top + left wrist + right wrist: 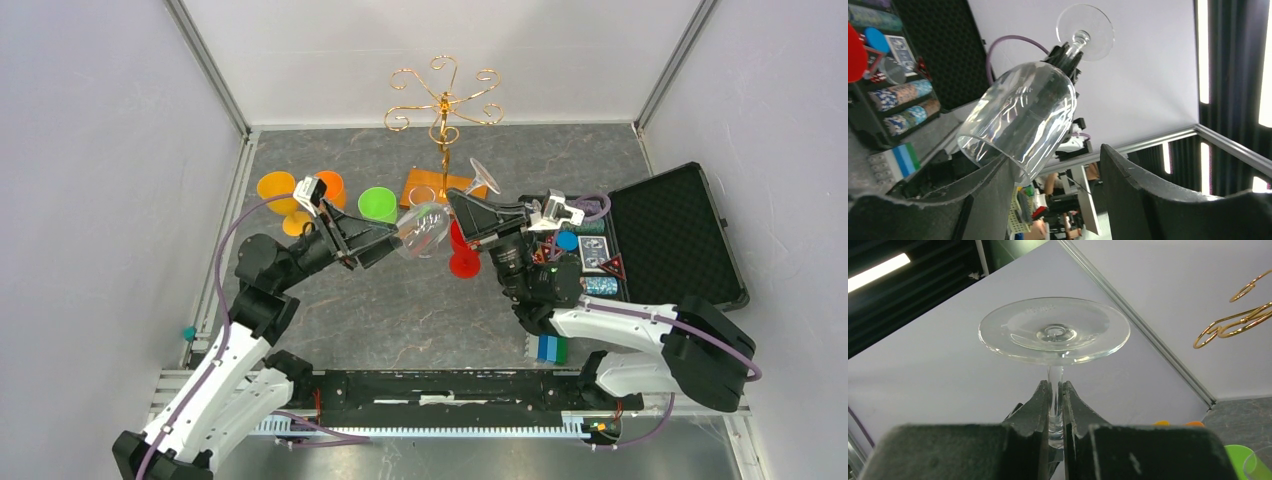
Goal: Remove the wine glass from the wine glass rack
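The clear wine glass [424, 228] is off the gold wine glass rack [443, 100] and hangs tilted in the air in front of it, bowl toward the left arm and foot [484, 177] up and back. My right gripper [458, 203] is shut on its stem, just under the foot [1054, 336], as the right wrist view [1055, 390] shows. My left gripper [393, 240] is open beside the bowl. In the left wrist view the bowl [1023, 120] hangs over the left finger [993, 190] of that gripper [1055, 160]; I cannot tell whether they touch.
The rack's orange-brown base [432, 187] stands at the back centre. Two orange cups [277, 187], a green cup [377, 204] and a red cup [463, 262] sit on the table. An open black case [668, 232] with chips and cards lies at the right. A blue-green block [551, 348] lies near the right arm's base.
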### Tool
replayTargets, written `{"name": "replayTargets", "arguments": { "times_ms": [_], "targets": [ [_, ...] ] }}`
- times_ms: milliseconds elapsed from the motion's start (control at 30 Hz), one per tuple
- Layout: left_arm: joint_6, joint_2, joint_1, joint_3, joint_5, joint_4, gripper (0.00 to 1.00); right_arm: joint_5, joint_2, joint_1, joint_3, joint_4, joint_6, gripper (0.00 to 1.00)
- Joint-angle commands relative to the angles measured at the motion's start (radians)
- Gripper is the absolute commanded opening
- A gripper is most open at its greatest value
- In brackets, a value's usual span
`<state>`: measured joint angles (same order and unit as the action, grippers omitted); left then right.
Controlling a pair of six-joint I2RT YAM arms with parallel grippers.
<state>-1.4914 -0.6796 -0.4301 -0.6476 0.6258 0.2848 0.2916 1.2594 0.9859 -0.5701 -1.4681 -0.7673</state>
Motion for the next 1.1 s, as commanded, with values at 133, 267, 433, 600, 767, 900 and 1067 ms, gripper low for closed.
{"name": "replayTargets", "arguments": {
  "times_ms": [133, 267, 433, 600, 767, 900, 1067],
  "targets": [
    [-0.343, -0.021, -0.045, 0.071, -0.129, 0.407, 0.52, -0.030, 0.043, 0.007, -0.030, -0.317, 0.017, 0.00],
    [-0.377, -0.024, -0.047, 0.085, -0.163, 0.431, 0.44, -0.037, 0.057, 0.007, -0.021, -0.352, 0.047, 0.00],
    [-0.362, -0.038, -0.050, 0.090, -0.176, 0.482, 0.15, -0.057, 0.094, 0.007, -0.035, -0.364, 0.009, 0.00],
    [-0.341, -0.030, -0.050, 0.081, -0.177, 0.471, 0.02, -0.054, 0.101, 0.007, -0.032, -0.371, 0.007, 0.00],
    [-0.293, -0.021, -0.050, 0.059, -0.162, 0.422, 0.02, -0.042, 0.090, 0.007, -0.019, -0.369, 0.014, 0.00],
    [-0.239, -0.012, -0.050, 0.028, -0.141, 0.342, 0.40, -0.036, 0.074, 0.007, -0.011, -0.370, 0.033, 0.00],
    [-0.177, 0.012, -0.049, -0.006, -0.133, 0.259, 0.62, -0.011, 0.044, 0.007, 0.009, -0.371, 0.078, 0.00]
  ]
}}
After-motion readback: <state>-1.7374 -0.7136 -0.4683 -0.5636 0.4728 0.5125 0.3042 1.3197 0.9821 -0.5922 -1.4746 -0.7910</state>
